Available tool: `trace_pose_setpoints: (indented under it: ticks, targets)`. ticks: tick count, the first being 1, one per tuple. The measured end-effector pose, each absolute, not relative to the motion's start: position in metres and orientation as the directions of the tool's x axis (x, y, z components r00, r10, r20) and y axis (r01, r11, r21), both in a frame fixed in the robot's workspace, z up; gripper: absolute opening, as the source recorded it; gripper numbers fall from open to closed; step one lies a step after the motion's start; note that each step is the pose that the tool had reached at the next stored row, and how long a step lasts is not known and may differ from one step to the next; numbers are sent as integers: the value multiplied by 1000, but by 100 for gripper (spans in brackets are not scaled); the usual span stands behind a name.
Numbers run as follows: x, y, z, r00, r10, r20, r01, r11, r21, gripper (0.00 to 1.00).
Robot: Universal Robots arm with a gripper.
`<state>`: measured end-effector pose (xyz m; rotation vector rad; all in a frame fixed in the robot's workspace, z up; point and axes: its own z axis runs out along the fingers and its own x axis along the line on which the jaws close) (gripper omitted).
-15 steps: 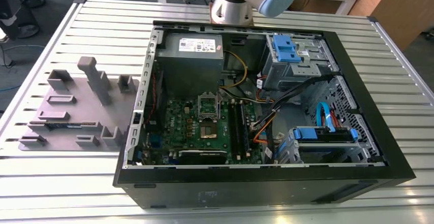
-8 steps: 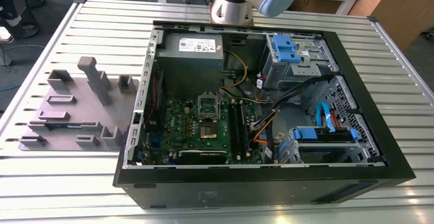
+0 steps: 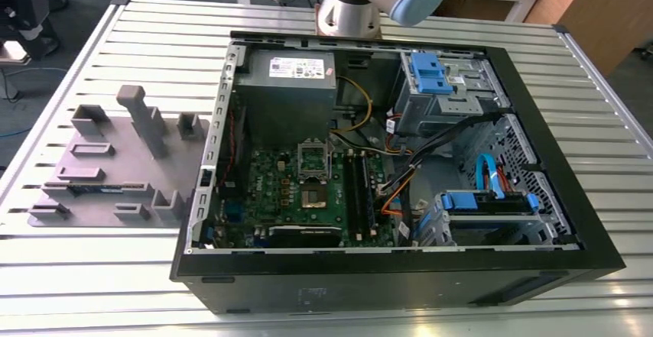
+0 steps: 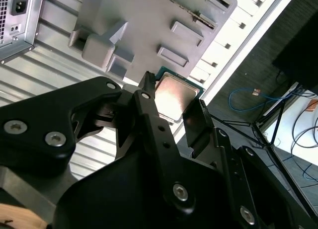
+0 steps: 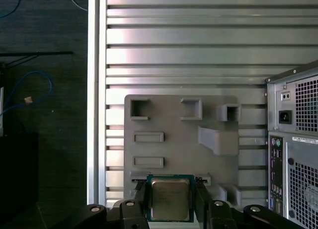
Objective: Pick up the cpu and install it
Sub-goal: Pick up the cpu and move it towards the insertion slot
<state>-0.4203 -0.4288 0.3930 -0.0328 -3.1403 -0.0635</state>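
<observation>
Gripper [image 5: 171, 191] is closing on the cpu [image 5: 170, 199]. In the first wrist view the two black fingers [image 5: 141, 201] are pressing on opposite edges of the chip, with the gap between them just the chip's width. The dull silver top is facing the camera and the green border is showing around it.

In the second wrist view the gripper [image 4: 173, 96] is showing the same hold. One finger [image 4: 154, 114] is lying along one side of the cpu [image 4: 175, 96] and the other is bearing on the far side. The chip is sitting flat between the tips, not tilted in the grip.

The cpu is hanging over the edge of the grey fixture plate [image 5: 174, 119]. Part of it is overlapping that edge and the rest is over the slatted metal table [image 5: 184, 55]. It is not touching the plate. The plate is lying near one edge of the table, and dark floor [image 5: 44, 40] with a blue cable [image 5: 30, 87] is showing beyond that edge.

In the exterior view the fixture plate [image 3: 112, 176] is sitting toward the table [image 3: 153, 31] edge at the exterior view's left. The open computer case [image 3: 571, 222] is occupying the middle of the table, just beside the plate. The green motherboard [image 3: 275, 192] is lying inside it. A section of the robot arm [image 3: 378, 1] is standing past the far edge of the case.
</observation>
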Motion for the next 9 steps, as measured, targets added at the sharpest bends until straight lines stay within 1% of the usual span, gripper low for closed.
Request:
trace_pose_setpoints:
  ticks: [9]
  targets:
    - [-408,-429,393,-1000,21,1,21,999,40,47]
